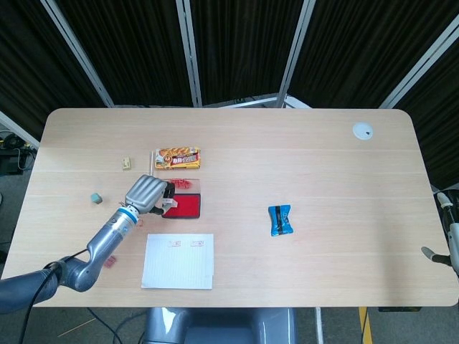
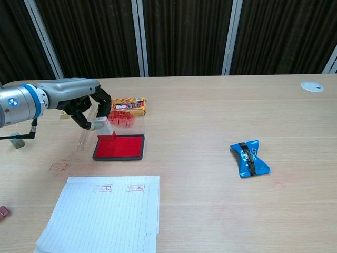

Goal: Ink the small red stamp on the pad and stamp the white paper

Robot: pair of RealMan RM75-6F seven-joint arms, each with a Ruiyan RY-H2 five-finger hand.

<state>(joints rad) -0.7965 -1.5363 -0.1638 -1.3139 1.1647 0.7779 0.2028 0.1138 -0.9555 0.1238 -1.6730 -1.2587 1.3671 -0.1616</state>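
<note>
Stamp (image 2: 108, 130), small with a red base and pale handle, is pinched in the left hand (image 2: 87, 105), tilted, its red end at the upper left part of the red ink pad (image 2: 119, 147); whether it touches the pad cannot be told. Left of all this, a small grey-green block (image 2: 17, 140) lies near the table (image 2: 210, 205) edge, and a faint red stamp mark (image 2: 59, 166) shows on the wood. White paper (image 2: 102, 215) lies in front of the pad with two red marks (image 2: 119, 188) near its top edge. Behind the pad sits a yellow snack box (image 2: 125, 106). Further right lies a blue wrapped packet (image 2: 249, 158). Only a sliver of the right arm (image 1: 449, 236) shows at the far edge of the head view; its hand cannot be judged
</note>
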